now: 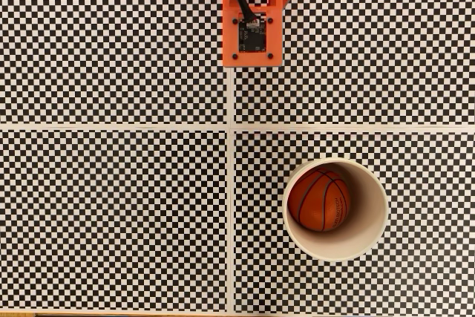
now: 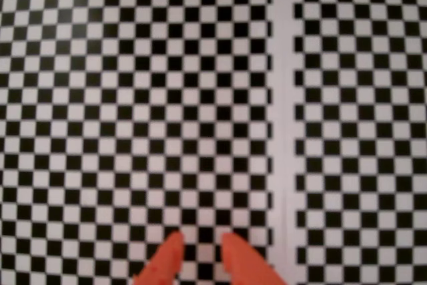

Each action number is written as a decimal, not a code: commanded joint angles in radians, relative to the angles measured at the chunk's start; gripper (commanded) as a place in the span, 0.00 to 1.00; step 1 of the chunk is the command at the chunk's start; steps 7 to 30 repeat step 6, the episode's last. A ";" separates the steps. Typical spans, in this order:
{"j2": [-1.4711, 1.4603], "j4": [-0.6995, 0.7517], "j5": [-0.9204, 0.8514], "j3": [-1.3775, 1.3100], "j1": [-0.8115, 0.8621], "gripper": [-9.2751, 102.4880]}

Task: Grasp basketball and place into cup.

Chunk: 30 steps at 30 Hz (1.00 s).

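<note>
The basketball sits inside the cup, far from the parted, empty gripper; nothing remains but resting.

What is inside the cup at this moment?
In the fixed view the basketball sits inside the cup, toward its left inner wall. Pale inner wall shows to the ball's right. The cup's bottom under the ball is covered and cannot be seen.

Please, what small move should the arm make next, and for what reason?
Probably none beyond resting. The basketball already lies inside the cup, and the arm sits far off at the top edge of the fixed view. In the wrist view the gripper holds nothing, fingertips slightly apart over the checkered mat.
</note>
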 commanded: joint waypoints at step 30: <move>0.006 0.005 0.000 0.035 0.008 0.08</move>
